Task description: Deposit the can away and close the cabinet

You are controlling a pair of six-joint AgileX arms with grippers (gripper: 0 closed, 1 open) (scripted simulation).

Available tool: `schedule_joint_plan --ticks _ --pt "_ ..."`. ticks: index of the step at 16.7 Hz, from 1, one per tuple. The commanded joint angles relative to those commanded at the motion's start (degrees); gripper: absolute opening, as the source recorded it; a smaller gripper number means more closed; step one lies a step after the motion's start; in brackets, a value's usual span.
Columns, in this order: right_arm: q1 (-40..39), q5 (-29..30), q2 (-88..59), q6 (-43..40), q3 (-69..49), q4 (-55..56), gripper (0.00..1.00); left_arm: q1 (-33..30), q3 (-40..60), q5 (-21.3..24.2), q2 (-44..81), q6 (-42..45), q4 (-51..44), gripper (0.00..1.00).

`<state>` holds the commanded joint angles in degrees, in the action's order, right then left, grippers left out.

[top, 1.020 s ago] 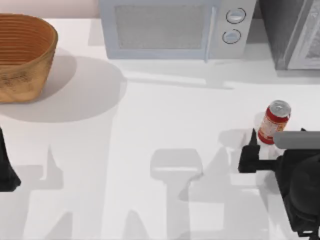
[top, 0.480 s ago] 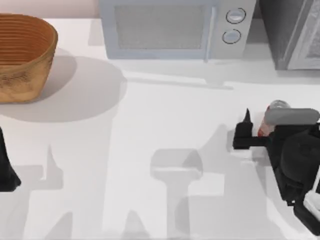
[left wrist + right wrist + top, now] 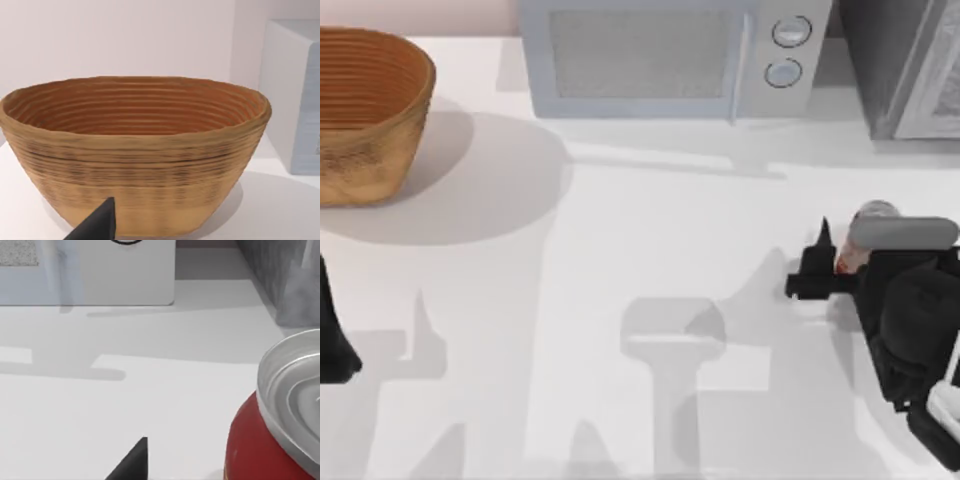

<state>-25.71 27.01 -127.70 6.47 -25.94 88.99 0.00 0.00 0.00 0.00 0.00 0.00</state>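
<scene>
The left hand (image 3: 332, 345) sat parked at the desk's (image 3: 650, 260) left edge, toward the near side; one dark fingertip showed in its wrist view, and whether it was open could not be told. At the right edge, about midway back, the right hand (image 3: 835, 265) was level with the can (image 3: 872, 212), which stood upright on the desk with its silver top and a strip of red side visible past the wrist. One finger stood on the can's side toward the desk's centre, apart from it; the other was hidden, so the hand read as open and holding nothing. In my judgement the step in hand was the grasp: the fingers should bracket the body below the rim, centred, before squeezing, since an off-centre pinch could tip so light a can. No brand or writing was legible on the can in these views. Farther back, the woven basket (image 3: 365, 110) occupied the far left corner, the microwave (image 3: 670, 55) stood along the far edge, its two round dials unmarked, and the grey cabinet (image 3: 905, 65) filled the far right corner.
</scene>
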Motion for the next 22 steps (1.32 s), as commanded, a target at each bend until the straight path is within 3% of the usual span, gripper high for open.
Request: schedule_joint_plan --ticks 8,18,22 --pt "0.0 0.0 0.0 0.0 0.0 0.0 0.02 0.0 0.0 0.0 0.0 0.0 0.0 1.0" --pt "-0.05 0.01 0.2 0.05 0.04 -0.12 0.0 0.0 0.0 0.0 0.0 0.0 0.0 1.0" --pt "-0.01 -0.02 6.24 -0.13 -0.86 -6.33 0.0 0.0 0.0 0.0 0.0 0.0 0.0 1.0"
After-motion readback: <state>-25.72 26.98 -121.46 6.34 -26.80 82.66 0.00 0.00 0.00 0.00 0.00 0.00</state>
